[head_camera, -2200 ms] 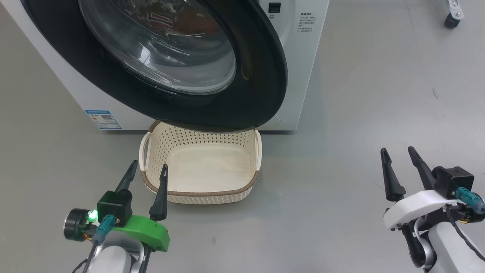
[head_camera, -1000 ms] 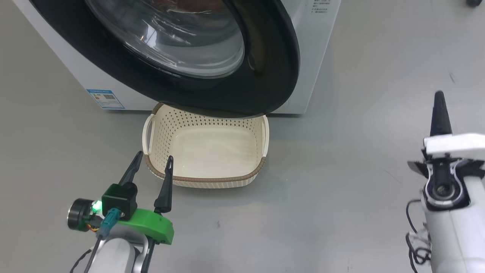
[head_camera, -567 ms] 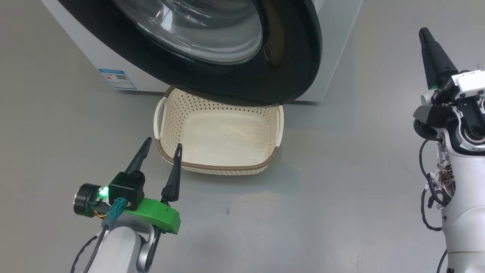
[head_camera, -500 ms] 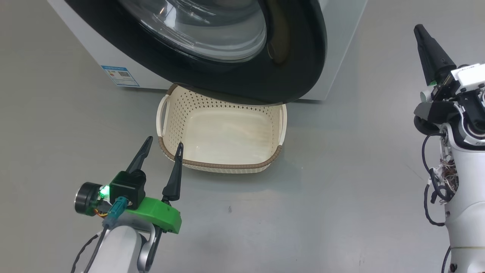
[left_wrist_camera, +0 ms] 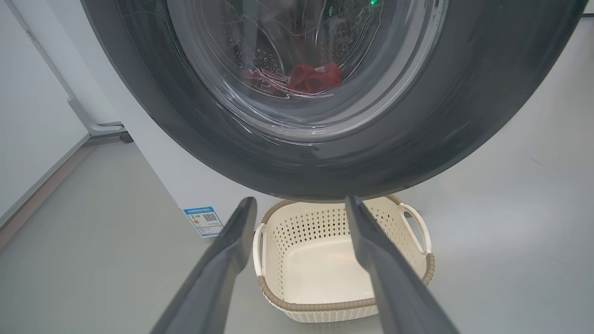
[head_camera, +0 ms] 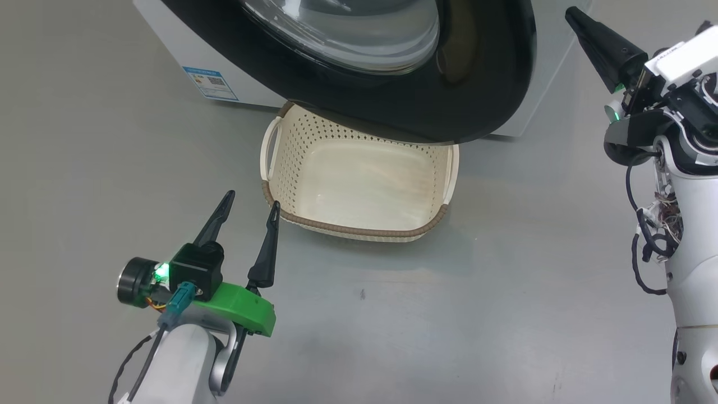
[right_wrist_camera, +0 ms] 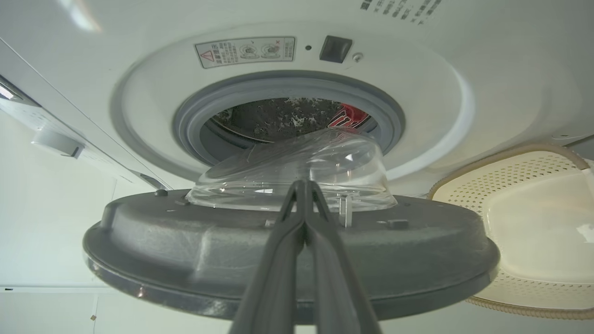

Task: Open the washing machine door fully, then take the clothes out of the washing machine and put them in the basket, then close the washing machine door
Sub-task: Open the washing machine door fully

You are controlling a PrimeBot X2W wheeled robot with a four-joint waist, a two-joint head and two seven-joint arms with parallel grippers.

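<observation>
Right wrist view faces the grey inner side of the big round washing machine door [right_wrist_camera: 162,250], which stands swung clear of the large white front-loading washing machine [right_wrist_camera: 441,102]. Its clear bowl-shaped glass [right_wrist_camera: 260,171] covers the lower part of the opening. Behind the grey rubber gasket [right_wrist_camera: 185,116], just a scrap of the red clothes [right_wrist_camera: 352,115], lettering unreadable, shows in the perforated steel drum [right_wrist_camera: 278,118]. Left wrist view shows them through the glass, red and blurred.

In the head view the door's glossy black rim is cut off at the top edge. It hides the far rim of the small cream perforated plastic basket [head_camera: 359,230], which sits on the grey floor [head_camera: 505,280] under the door, its bare bottom showing.

The right gripper [right_wrist_camera: 304,185] has its 2 dark fingers pressed together on nothing, in front of the door's inner side; whether they touch it cannot be told. The left gripper [head_camera: 252,199] hovers by the basket's near left corner, its 2 fingers spread apart, holding nothing.
</observation>
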